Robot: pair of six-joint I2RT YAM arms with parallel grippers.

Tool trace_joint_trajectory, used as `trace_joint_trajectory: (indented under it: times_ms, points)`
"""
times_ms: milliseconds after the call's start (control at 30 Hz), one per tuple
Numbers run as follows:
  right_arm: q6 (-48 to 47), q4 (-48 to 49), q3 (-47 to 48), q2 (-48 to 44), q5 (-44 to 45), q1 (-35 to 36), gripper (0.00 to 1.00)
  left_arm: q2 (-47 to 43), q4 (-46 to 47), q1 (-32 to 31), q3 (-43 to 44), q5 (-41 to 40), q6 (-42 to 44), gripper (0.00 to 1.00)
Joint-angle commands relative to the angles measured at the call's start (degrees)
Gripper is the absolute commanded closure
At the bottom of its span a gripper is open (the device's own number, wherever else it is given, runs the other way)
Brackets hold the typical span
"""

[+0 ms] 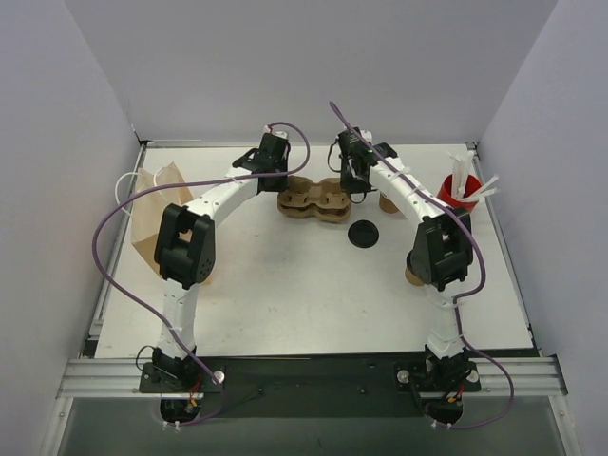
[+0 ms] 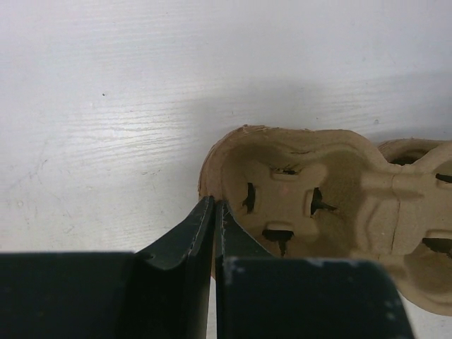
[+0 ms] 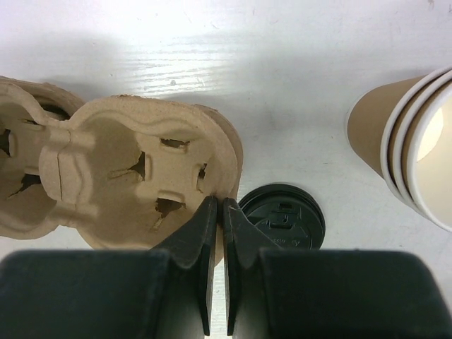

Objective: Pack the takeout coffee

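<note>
A nested stack of kraft-tan takeout coffee cups [image 3: 406,138] with cream insides stands right of the carrier; from above it is mostly hidden behind the right arm [image 1: 389,202]. A moulded brown cup carrier [image 1: 313,201] lies at the table's far middle, its pockets empty. My left gripper [image 2: 214,205] is shut on the rim of the carrier's left end [image 2: 311,183]. At the carrier's right end [image 3: 127,176], my right gripper [image 3: 220,201] is shut, its tips pinching the rim. From above, the left gripper [image 1: 269,169] and right gripper [image 1: 356,180] flank the carrier.
A flat black lid [image 1: 363,234] lies just near of the carrier's right end, beside my right fingers [image 3: 282,220]. A red cup [image 1: 458,193] full of white sticks stands at the far right. A brown paper bag [image 1: 157,214] lies at the left. Grey walls enclose the table.
</note>
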Motion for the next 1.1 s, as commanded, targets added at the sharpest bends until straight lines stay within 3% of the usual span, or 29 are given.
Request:
trace_joint_trajectory:
  times_ms: [0,300,533,600,700,733,800,900,1067]
  points:
    - [0.3,-1.5,2.3,-5.0,1.9,0.3,1.00,-5.9,1.7,0.4,1.7,0.8,0.8,1.00]
    - [1.8,-2.0,-3.1,-10.7,1.2,0.0,1.00,-12.2,-1.1,-0.1,-1.5,2.9,-1.6,1.00]
    - [4.3,-2.0,-18.2,-20.5,-0.8,1.4,0.98,-22.2,-0.9,-4.7,-16.3,2.5,-5.6,1.00]
    - [4.9,-1.7,-22.4,-24.3,-0.6,2.3,0.92,-25.3,-0.3,-7.0,-22.2,2.1,-7.2,1.00]
    - [6.3,-0.4,-31.3,-29.7,-1.5,3.4,0.71,-29.2,1.4,-10.9,-30.9,0.4,-11.3,1.00]
    - [6.8,-0.1,-33.3,-31.1,-1.6,3.5,0.58,-30.2,2.0,-12.0,-33.1,-1.0,-14.4,1.00]
    - [7.8,1.0,-39.3,-34.6,-1.7,3.8,0.44,-32.8,4.5,-15.7,-40.7,-3.3,-18.3,1.00]
    - [9.1,1.4,-43.9,-37.9,-1.8,4.0,0.40,-34.9,10.4,-18.9,-49.2,-4.7,-25.1,1.00]
    - [11.7,1.6,-45.0,-40.7,-2.3,7.2,0.39,-37.4,10.0,-24.2,-51.8,-10.4,-31.0,0.94]
